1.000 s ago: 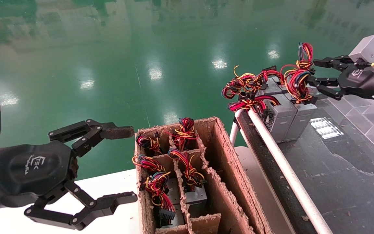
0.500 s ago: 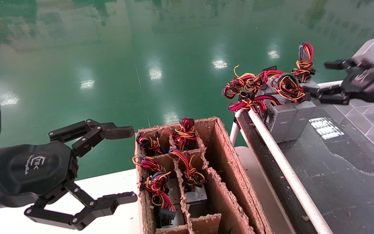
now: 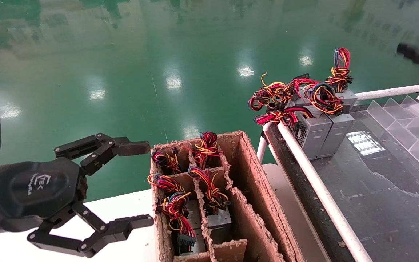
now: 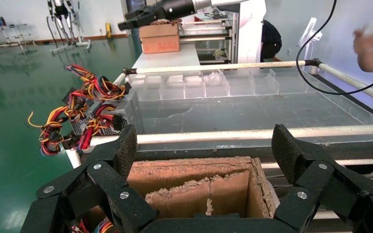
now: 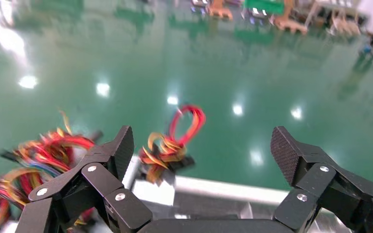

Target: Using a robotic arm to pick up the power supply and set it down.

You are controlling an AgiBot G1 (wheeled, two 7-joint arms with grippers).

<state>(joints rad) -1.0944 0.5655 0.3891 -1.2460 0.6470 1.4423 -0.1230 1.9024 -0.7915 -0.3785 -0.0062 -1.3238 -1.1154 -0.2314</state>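
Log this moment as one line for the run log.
right claw: open, empty, raised off the conveyor | power supply: set down among grey units at the conveyor end | left claw: open, parked beside cardboard box

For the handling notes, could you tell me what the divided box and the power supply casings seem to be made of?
The divided box looks like raw brown cardboard, matte, with frayed, fuzzy edges. The power supply casings appear to be bare grey sheet metal with a dull sheen; the neighbouring unit has a perforated vent side.

Two tools (image 3: 147, 183) (image 5: 201, 148) — one cardboard box (image 3: 256, 196)
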